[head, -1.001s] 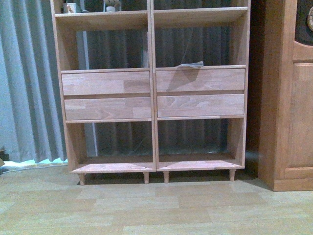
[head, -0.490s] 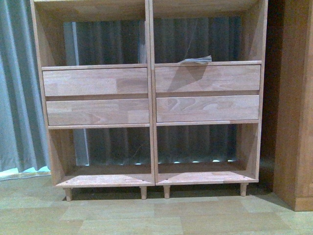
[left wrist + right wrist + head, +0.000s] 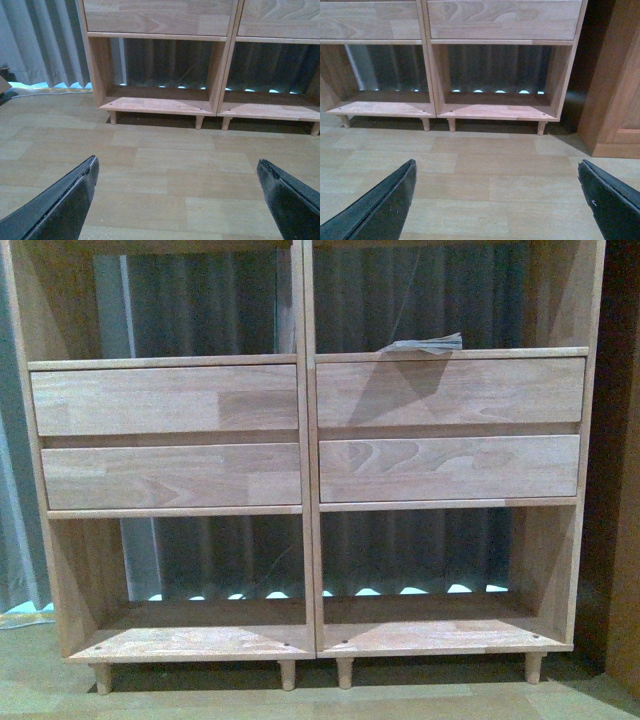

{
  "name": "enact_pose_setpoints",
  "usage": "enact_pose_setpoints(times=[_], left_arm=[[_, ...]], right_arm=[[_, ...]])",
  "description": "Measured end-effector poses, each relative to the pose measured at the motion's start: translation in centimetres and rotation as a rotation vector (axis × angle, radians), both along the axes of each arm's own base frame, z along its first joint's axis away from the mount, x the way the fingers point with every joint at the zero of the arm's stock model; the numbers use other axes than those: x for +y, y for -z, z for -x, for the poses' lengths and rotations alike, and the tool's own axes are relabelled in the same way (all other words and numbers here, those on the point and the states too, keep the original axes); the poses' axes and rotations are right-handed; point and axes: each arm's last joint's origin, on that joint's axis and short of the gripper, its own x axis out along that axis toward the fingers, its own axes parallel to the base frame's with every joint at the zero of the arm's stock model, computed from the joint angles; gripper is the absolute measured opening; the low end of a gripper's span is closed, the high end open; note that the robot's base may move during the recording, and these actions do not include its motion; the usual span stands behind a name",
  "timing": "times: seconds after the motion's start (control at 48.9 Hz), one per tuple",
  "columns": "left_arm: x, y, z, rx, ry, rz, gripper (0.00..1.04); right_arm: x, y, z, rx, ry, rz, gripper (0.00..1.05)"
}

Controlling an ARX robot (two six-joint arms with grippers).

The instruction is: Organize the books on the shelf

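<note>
Shelf (image 3: 308, 540): fills front view | book (image 3: 425, 344): thin, pale, lying flat atop upper right drawer (image 3: 450, 392); edge-on, no print legible | left gripper (image 3: 176, 161): jaws wide apart, empty | right gripper (image 3: 496, 163): likewise.

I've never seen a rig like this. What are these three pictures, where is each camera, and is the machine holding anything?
It is a robot with two arms, each ending in a gripper. The wide picture comes from a camera on its body, facing a light wooden shelf with four drawer fronts. A thin pale book lies flat on the board above the upper right drawer. The other two pictures come from cameras on the wrists, looking over the floor at the shelf's bottom. The left gripper and right gripper are both open and hold nothing. A darker cabinet stands beside the shelf.
</note>
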Motion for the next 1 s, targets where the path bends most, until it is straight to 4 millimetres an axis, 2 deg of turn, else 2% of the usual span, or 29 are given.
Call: enact_pose_setpoints(times=[1.001], left_arm=[[0.00, 0.00, 0.00, 0.000, 0.000, 0.000, 0.97]], right_arm=[[0.00, 0.00, 0.00, 0.000, 0.000, 0.000, 0.98]])
